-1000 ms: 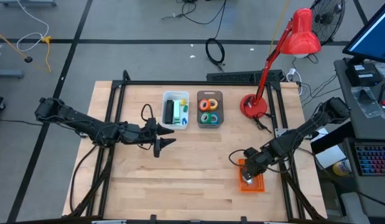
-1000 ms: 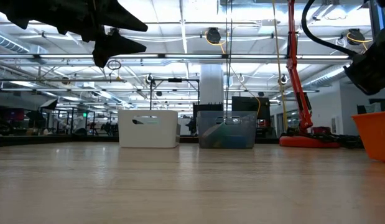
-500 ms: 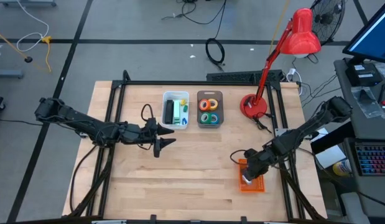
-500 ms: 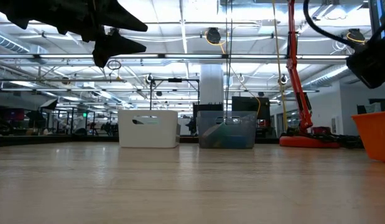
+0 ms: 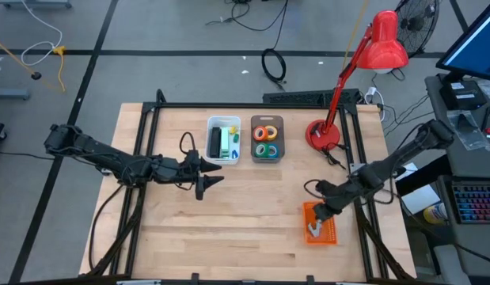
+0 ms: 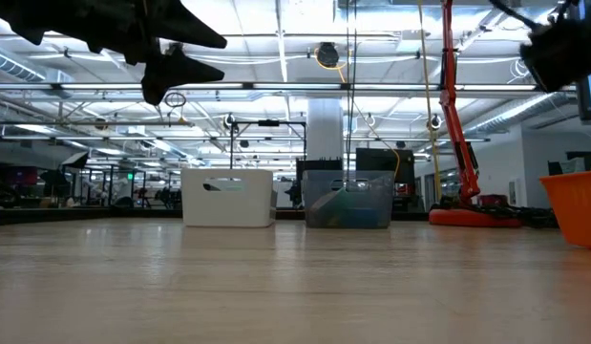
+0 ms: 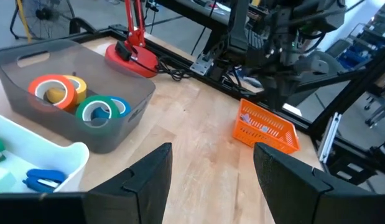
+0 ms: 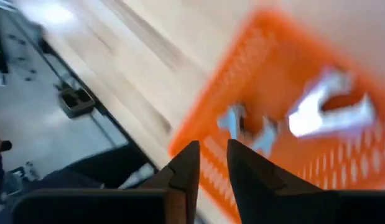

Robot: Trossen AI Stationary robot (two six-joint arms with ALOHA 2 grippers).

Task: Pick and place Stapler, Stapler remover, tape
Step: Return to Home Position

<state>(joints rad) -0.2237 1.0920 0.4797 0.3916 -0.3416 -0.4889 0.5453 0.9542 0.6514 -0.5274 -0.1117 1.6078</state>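
The left gripper (image 5: 210, 187) is being held in the air over the left half of the wooden table (image 5: 229, 237), just in front of the white bin (image 5: 224, 119). Its fingers are being kept spread wide, and nothing is being gripped between them.

The right gripper (image 5: 317, 213) is being held above the rear edge of the orange bin (image 5: 332, 237), near the table's front right. Its fingers are being held close together, with only a thin gap, and nothing is being carried. Pale, blurred staple removers (image 8: 329, 113) are being shown lying inside that bin; their number cannot be told.

The tape is being kept in the translucent grey bin (image 7: 125, 133), which is standing just beside the white bin at the rear middle of the table. The orange roll (image 7: 50, 91) and yellow roll (image 7: 78, 86) are being shown touching as one pair, and the green roll (image 7: 92, 112) and blue roll (image 7: 120, 106) as the other.

A dark stapler (image 5: 216, 142) is being held in the white bin, alongside smaller green and blue items. A red desk lamp (image 5: 383, 43) is being shown standing at the rear right corner.
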